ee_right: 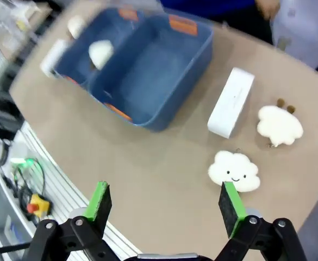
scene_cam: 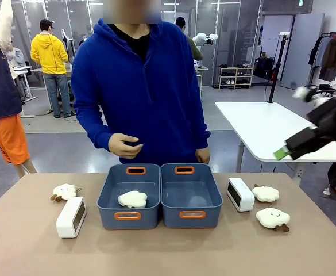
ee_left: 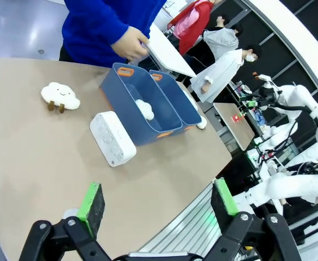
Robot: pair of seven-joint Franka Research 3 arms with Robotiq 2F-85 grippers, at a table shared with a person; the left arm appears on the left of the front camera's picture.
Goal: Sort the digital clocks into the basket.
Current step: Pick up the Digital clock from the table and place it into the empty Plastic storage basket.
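Both raised facing table (ee_left: 28,163), left gripper (ee_left: 157,190) spread, right gripper (ee_right: 164,190) spread

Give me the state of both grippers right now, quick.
Left gripper: open, holding nothing, above the table.
Right gripper: open, holding nothing, above the table.

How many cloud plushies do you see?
4. Left plush beyond the left clock; second plush inside the left basket; third plush and fourth plush beside the right clock. None apparently hidden.
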